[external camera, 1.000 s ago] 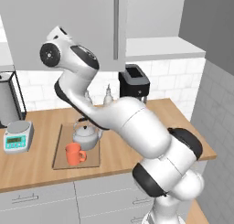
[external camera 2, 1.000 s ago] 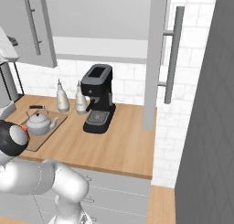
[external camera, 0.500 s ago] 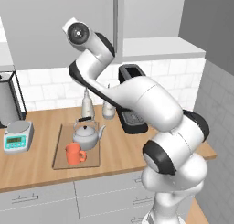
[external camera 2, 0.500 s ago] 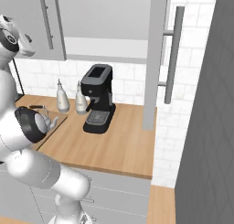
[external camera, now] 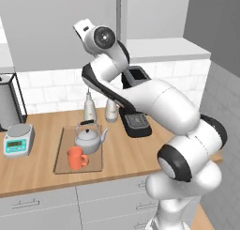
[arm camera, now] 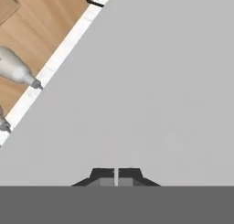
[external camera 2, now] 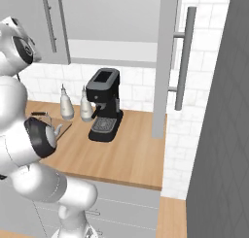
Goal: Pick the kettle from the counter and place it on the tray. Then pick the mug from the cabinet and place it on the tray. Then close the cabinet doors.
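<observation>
I can read no brand or lettering anywhere; the small scale [external camera: 18, 140] at the left end of the counter [external camera: 33, 175] has a teal face with a dark display strip, too small to make out.

In the hand view my gripper [arm camera: 116, 177] has its two dark finger tips pressed together with only a hairline between them, so it is closed and holds nothing. It sits right up against a flat, smooth grey panel, which I take for the left cabinet door [external camera: 56, 27]; whether the tips actually touch it I cannot tell. From the left base view my arm is raised high beside that door's long silver bar handle [external camera: 118, 15].

The kettle [external camera: 89, 139] stands on the tray [external camera: 64, 147]: squat, rounded, silver-grey metal, short spout pointing right, arched black handle over the lid. The mug [external camera: 76, 158] is also on the tray, just in front of the kettle, a small orange-red cylinder with its handle to the right. The tray is a flat light-brown wooden board with a thin rim, lying on the wood-grain counter.

Behind the tray stand two tall slim grey bottles [external camera: 90, 109] with narrow necks. Next to them is a black coffee machine [external camera 2: 104, 106], boxy, with a metal drip grid at its foot.

In the right base view the right cabinet door [external camera 2: 165, 62] stands swung out, edge-on, its bar handle [external camera 2: 183, 57] facing right. The wall behind is white tile.
</observation>
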Available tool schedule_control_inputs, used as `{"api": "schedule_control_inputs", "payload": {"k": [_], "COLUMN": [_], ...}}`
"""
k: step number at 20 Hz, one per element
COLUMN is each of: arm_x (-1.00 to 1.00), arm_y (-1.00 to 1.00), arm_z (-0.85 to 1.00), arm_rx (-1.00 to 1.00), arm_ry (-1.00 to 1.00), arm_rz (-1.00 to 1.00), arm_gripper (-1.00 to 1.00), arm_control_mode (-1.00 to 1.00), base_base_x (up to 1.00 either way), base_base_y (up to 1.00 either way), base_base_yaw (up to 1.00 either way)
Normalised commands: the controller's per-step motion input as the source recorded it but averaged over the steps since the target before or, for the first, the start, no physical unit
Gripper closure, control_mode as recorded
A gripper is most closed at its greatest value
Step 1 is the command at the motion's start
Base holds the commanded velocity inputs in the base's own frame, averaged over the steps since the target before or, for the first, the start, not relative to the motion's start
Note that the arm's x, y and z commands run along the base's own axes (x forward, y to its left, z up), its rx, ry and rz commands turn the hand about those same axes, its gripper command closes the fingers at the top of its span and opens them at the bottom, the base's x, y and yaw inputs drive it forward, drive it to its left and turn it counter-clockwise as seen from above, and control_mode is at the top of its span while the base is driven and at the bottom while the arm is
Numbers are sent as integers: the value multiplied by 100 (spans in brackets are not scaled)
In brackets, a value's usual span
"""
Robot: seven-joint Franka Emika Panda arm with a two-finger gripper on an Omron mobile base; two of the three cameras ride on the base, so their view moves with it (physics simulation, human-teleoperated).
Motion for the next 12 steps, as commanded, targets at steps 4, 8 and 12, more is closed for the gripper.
{"api": "schedule_control_inputs", "payload": {"k": [4,8,12], "arm_x": [26,-78,-100], "arm_y": [-63,-71,-100], "arm_z": [-40,16,36], "arm_rx": [23,14,13], "arm_ry": [-6,0,3], "arm_rz": [4,-4,-12], "arm_gripper": [100,100,100], "arm_control_mode": [-100,-100,-100], "base_base_x": [0,0,0], "base_base_y": [0,0,0], "base_base_yaw": [0,0,0]}}
